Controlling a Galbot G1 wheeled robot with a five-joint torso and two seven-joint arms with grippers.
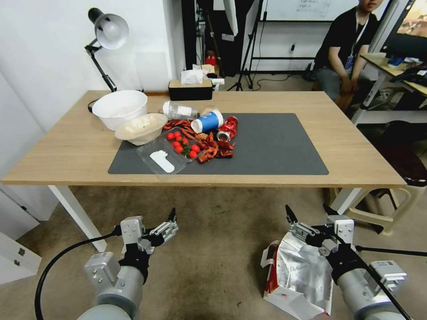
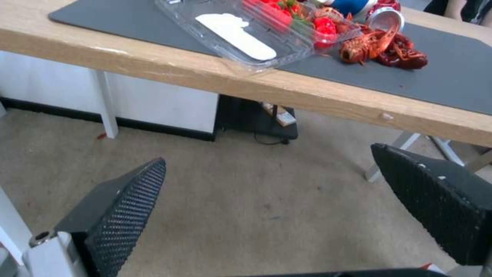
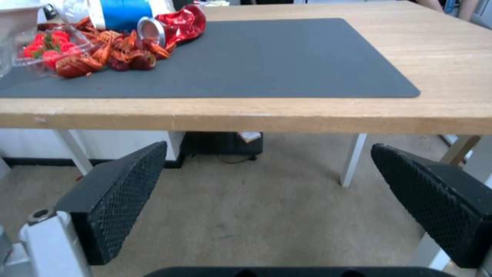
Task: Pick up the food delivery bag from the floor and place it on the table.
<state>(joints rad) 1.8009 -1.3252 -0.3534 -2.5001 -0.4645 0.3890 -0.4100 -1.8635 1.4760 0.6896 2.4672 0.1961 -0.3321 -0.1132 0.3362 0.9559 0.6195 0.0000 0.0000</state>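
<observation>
The food delivery bag lies on the floor at the lower right, white with a red side and its silver foil lining open upward. My right gripper hovers open just above the bag's far edge, nothing between its fingers. To the left, my left gripper hangs open over bare floor, well clear of the bag. The table, light wood with a dark grey mat, stands straight ahead. In both wrist views the table edge sits above the open jaws.
The mat's left half holds white bowls, a clear tray of cherry tomatoes, crayfish, a blue cup and a crushed red can. A lamp and tissue box stand behind. A beige stool stands right of the table leg.
</observation>
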